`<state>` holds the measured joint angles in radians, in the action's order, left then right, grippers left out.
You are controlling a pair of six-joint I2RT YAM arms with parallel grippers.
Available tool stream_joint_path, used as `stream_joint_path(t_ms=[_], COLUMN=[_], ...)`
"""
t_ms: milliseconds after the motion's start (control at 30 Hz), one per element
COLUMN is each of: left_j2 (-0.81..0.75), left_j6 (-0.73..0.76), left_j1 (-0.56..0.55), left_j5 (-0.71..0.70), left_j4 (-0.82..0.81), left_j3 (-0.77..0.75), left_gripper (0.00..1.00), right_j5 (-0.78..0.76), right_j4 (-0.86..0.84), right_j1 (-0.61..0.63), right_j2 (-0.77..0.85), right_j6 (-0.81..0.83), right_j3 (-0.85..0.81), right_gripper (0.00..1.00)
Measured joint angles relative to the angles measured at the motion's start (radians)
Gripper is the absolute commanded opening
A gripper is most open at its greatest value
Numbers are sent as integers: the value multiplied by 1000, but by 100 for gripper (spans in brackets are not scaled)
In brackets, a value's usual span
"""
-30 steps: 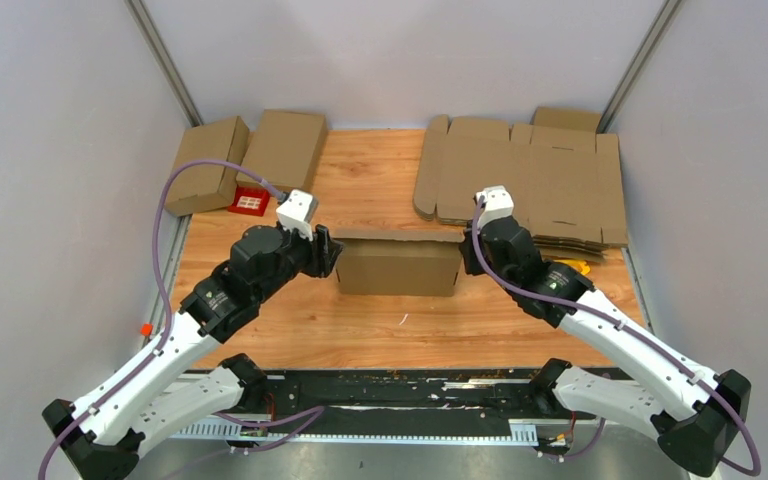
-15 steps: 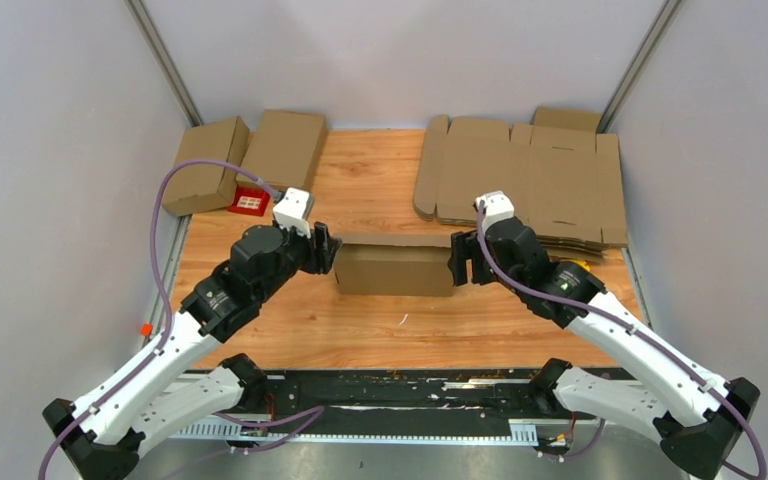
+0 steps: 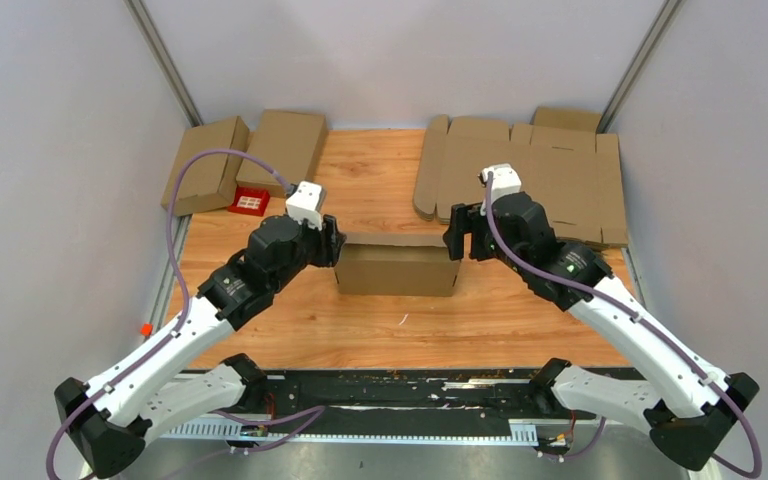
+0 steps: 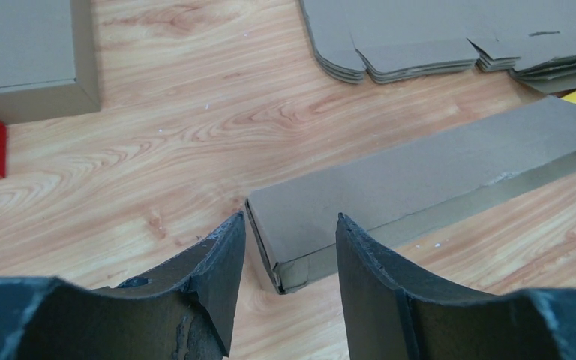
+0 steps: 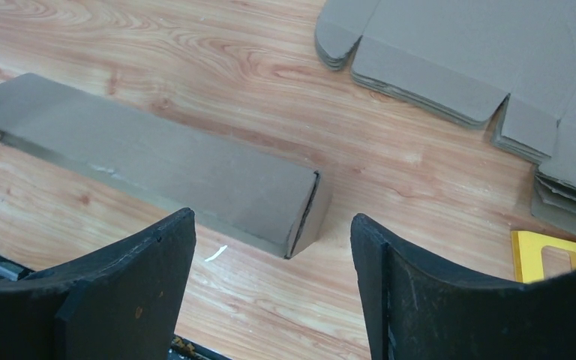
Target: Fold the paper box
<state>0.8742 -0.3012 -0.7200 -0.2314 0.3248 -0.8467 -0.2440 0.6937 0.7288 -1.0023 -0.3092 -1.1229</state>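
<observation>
The paper box (image 3: 398, 266) lies folded into a long brown box, its lid still partly open, across the middle of the table. My left gripper (image 3: 333, 246) is at its left end. In the left wrist view the box's (image 4: 420, 169) near corner sits between the open fingers (image 4: 221, 270) of the left gripper (image 4: 290, 219), with a thin gap showing beside the left finger. My right gripper (image 3: 457, 240) hovers at the box's right end. In the right wrist view the right gripper (image 5: 273, 217) stands wide open, and the box's (image 5: 165, 161) end lies ahead of it, untouched.
A stack of flat cardboard blanks (image 3: 535, 180) covers the back right. Two folded boxes (image 3: 205, 165) (image 3: 285, 148) and a small red object (image 3: 251, 203) sit at the back left. A yellow piece (image 5: 551, 251) lies right of the box near the blanks.
The right gripper has opened from shut and lifted back off the box's right end. The left arm has shifted only slightly, still at the box's left end.
</observation>
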Motion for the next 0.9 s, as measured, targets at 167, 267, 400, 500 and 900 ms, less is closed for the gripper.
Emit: stream_joint_path(t_ms=[167,267,400,500,900], left_j2=[9,3,-15,-36,-65], left_j6=[-4,-10,-35,-60,-107], left_j1=[5,13,19,22,31], left_j5=[-40,-49,-47,-37,-30], left_j4=[-20,-45,-88,-136,-257], left_j3=[4,34,125,183,273], left_gripper=[57,56,55,53,51], right_j5=[9,39,83,105,175], right_j4=[-24,-51,-108,-153,-375], right_j1=[-59,-103,-135,-142,-165], right_j2=[-40,-47,-45,-32,30], right_j6=[-9,-25,-52,-63,-117], right_j3=[26,82,150,189,353], right_gripper=[68,61,57,53,19])
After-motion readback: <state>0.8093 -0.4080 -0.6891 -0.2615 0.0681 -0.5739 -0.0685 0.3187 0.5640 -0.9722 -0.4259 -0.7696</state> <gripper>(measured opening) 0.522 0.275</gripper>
